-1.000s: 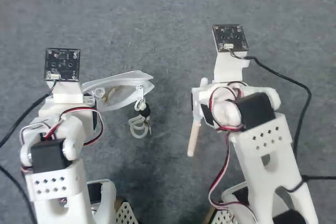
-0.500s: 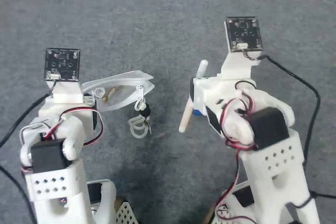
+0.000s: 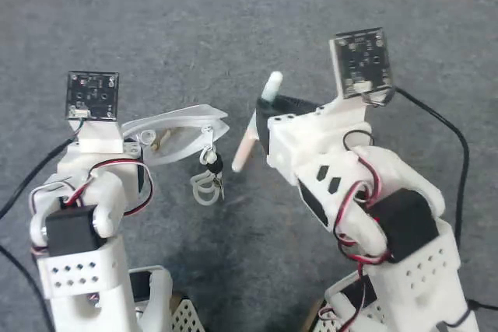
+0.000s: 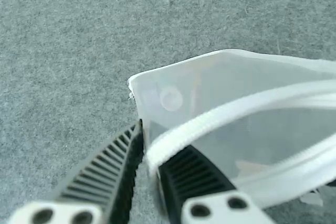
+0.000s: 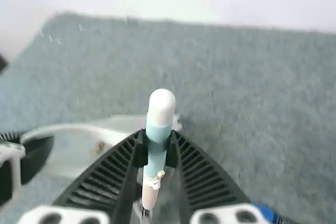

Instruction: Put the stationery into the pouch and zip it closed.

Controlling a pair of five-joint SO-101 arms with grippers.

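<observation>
Pouch (image 3: 177,131) sits open on the grey carpet (image 3: 194,36), and I see my left gripper (image 4: 140,129) clenched on its near edge. My right gripper (image 5: 156,137) grasps a white-capped pen (image 5: 159,109), tilted in the air just beside the pouch's open side

Bright, even light — shadows on the grey carpet (image 3: 194,44) lie soft and faint.
</observation>
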